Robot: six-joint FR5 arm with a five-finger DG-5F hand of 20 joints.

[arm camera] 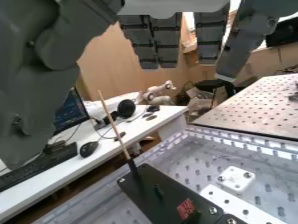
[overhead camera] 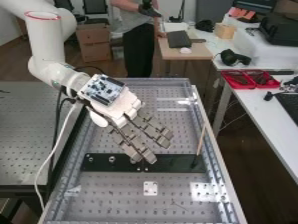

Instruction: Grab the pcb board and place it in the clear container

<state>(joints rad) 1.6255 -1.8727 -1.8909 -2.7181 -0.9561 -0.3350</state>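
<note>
In the high view the hand points toward 5 o'clock, its fingers extended and released. 1 circuit board sits on the hand's back; whether it is the task's board cannot be told. Inside the clear tray, 1 black plate lies at 6 o'clock, 1 thin stick at 4 o'clock.

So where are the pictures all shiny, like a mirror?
High view: white glare on the perforated benchtop, near the picture's lower right and farther up on the right. Wrist view: bright streaks along the clear plastic wall.
</note>
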